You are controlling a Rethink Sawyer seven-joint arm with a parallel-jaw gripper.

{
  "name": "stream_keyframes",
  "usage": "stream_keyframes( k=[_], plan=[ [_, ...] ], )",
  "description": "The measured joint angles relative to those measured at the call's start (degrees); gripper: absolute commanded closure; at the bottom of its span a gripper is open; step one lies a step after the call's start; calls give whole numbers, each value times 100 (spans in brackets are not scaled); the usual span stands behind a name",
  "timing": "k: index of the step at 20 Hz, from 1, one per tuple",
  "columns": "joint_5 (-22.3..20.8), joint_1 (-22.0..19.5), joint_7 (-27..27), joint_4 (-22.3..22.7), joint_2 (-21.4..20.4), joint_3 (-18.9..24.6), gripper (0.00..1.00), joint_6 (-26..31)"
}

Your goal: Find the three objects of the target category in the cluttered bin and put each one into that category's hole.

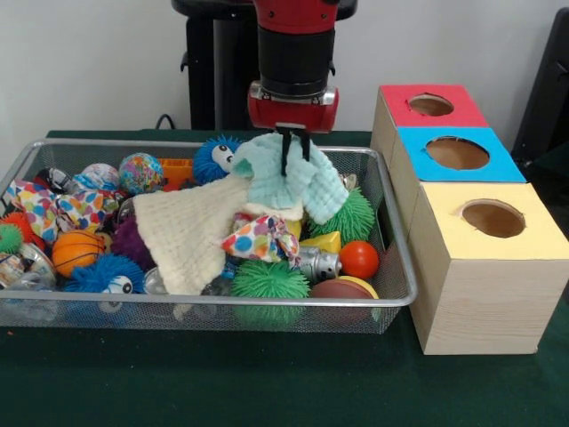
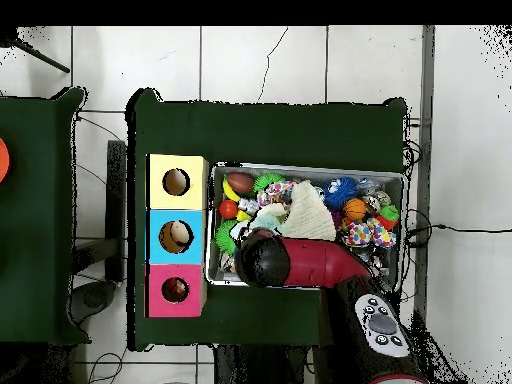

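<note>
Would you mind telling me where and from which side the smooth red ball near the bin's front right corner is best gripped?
Grip the red ball across its widest part, coming straight down from above. It is round, so any pair of opposite sides serves, but the bin wall, a silver toy and other balls crowd it sideways; only its top looks open. Currently the gripper holds a mint cloth.

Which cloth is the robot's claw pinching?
The mint green cloth, pinched by the gripper. The cream cloth just lies on the toys.
</note>
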Motion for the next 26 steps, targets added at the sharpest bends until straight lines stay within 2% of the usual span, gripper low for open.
stream_keyframes(
  k=[8,16,26],
  plan=[
    [483,211,0,466,5,35,100,-17],
    [850,448,0,728,-89,36,100,-18],
    [878,544,0,728,-48,-31,100,-85]
  ],
)
